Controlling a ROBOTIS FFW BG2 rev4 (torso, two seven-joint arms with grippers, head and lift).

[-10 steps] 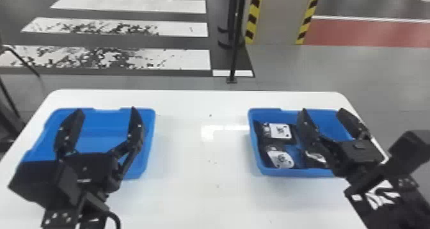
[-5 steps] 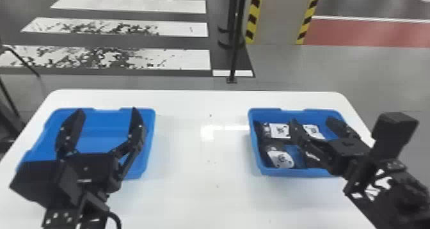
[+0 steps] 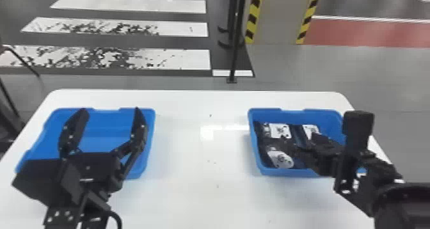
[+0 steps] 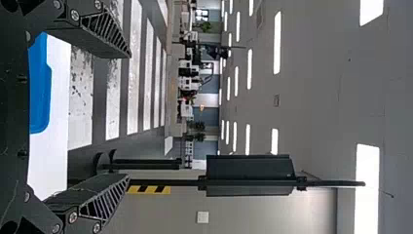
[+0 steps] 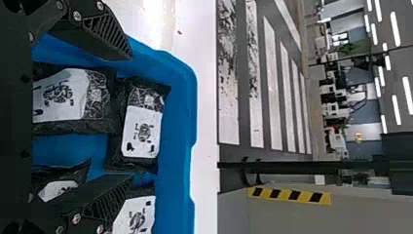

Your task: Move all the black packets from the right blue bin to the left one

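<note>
My left gripper (image 3: 110, 116) stands open over the left blue bin (image 3: 105, 126), which holds nothing visible; in the left wrist view the gripper (image 4: 129, 117) has its fingers wide apart. My right gripper (image 3: 297, 145) is above the right blue bin (image 3: 329, 116), and the arm hides part of that bin. In the right wrist view the gripper (image 5: 131, 117) is open over several black packets with white labels. One packet (image 5: 141, 126) lies by the bin wall, a second (image 5: 73, 102) beside it, and others are partly behind the lower finger.
Both bins stand on a white table (image 3: 204, 180), one at each side. A thin black pole (image 3: 236, 52) rises from the floor behind the table.
The right gripper has swung toward the left side of its bin and turned, uncovering a packet at the back. The left arm has kept still.
</note>
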